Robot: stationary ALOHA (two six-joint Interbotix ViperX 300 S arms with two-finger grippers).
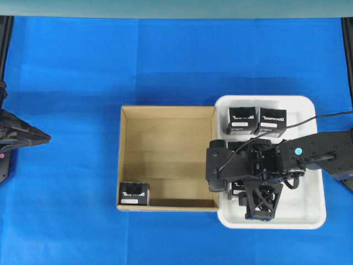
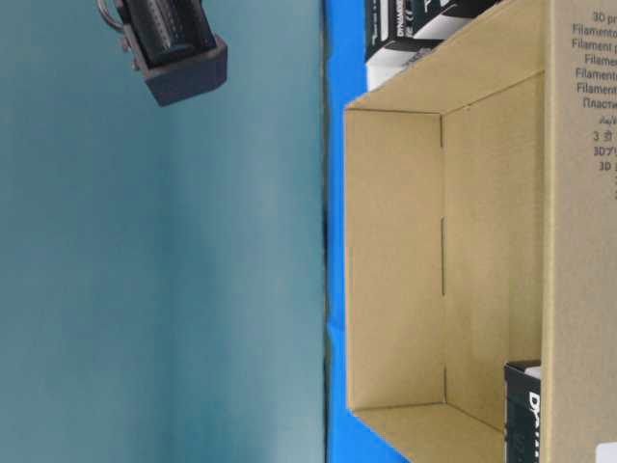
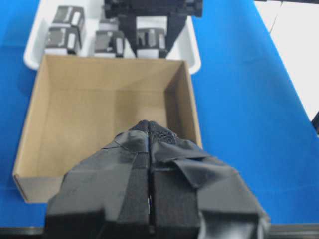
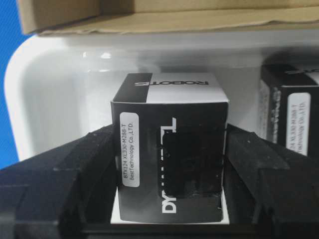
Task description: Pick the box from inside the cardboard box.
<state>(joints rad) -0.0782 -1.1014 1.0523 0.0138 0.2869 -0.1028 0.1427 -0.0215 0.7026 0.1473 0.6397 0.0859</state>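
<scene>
One small black box [image 1: 134,193] with white lettering lies in the near left corner of the brown cardboard box [image 1: 165,154]. It also shows in the table-level view [image 2: 523,415]. The left wrist view shows the cardboard box [image 3: 99,109], but my own fingers hide that black box. My left gripper [image 1: 47,138] [image 3: 149,124] is shut and empty, far left of the cardboard box. My right gripper [image 1: 236,192] [image 4: 169,164] is over the white tray [image 1: 309,204], its fingers against both sides of another black box [image 4: 169,119] [image 3: 152,42].
Two more black boxes [image 1: 241,120] [image 1: 271,120] stand at the tray's far end, and another one [image 4: 294,104] sits beyond the gripped one. The cardboard wall [image 4: 149,15] abuts the tray's left rim. Blue cloth [image 1: 66,83] covers the table.
</scene>
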